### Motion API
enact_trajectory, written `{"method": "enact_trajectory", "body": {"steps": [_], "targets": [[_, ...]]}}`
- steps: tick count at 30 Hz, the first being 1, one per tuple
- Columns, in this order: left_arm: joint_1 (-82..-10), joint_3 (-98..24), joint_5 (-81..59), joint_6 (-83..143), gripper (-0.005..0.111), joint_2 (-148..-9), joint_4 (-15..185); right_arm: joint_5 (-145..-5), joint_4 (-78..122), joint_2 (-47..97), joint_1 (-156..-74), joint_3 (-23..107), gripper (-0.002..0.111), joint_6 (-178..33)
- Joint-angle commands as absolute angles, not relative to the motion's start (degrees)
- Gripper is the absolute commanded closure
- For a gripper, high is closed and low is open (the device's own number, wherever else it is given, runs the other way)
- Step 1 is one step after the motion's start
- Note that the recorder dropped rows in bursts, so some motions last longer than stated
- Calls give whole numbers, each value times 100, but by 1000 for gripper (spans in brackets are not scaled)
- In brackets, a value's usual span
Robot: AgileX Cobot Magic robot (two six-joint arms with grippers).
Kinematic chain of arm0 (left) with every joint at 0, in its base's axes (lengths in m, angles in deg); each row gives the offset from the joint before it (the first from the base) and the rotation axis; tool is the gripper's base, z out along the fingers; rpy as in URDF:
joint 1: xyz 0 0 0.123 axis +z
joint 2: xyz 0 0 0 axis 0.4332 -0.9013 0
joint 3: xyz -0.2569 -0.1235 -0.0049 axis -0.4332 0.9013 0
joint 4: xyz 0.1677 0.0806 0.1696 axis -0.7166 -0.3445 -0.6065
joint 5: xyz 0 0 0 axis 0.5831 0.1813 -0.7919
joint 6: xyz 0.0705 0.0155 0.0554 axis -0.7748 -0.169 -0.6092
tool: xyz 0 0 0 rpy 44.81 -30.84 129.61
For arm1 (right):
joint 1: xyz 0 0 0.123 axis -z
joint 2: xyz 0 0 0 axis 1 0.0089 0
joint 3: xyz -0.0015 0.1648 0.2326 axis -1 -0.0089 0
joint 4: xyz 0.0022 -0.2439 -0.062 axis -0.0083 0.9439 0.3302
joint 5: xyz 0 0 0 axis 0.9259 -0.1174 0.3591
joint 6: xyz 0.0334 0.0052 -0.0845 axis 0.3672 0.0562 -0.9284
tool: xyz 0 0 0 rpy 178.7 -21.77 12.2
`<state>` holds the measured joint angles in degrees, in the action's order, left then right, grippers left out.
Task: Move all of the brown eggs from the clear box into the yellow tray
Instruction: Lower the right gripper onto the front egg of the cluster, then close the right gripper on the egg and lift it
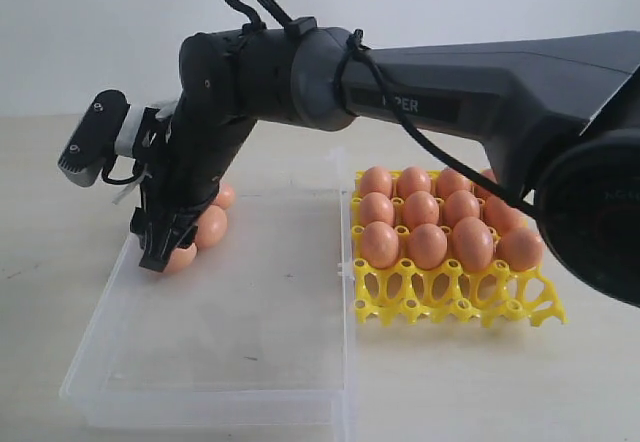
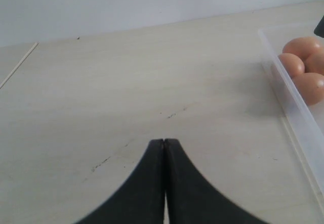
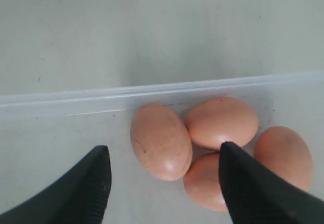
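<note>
The right tool (image 3: 164, 155) is closing its partly open fingers over the eggs (image 3: 161, 142) huddled in the box's (image 1: 200, 397) corner, moving in to grip one, while the tray (image 1: 450, 307) is holding the others and the left tool (image 2: 164, 143) is idling closed above the counter (image 2: 126, 72).

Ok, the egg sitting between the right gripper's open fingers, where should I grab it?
Come straight down from above with the right gripper and pinch the egg across its short axis. It lies on its side; one flank is free, the other touches neighbouring eggs, so probably shift toward the free side first.
</note>
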<state>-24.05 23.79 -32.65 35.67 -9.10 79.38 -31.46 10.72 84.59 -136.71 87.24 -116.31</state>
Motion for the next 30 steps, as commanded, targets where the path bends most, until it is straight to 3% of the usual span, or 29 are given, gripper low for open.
{"method": "enact_trajectory", "body": {"steps": [1, 30], "targets": [[-2394, 2356, -3230, 3593, 107, -878, 7944, -3223, 1032, 8600, -13683, 8758, 49, -11834], [-2394, 2356, -3230, 3593, 107, -878, 7944, -3757, 261, 9441, -13713, 8758, 49, -11925]]}}
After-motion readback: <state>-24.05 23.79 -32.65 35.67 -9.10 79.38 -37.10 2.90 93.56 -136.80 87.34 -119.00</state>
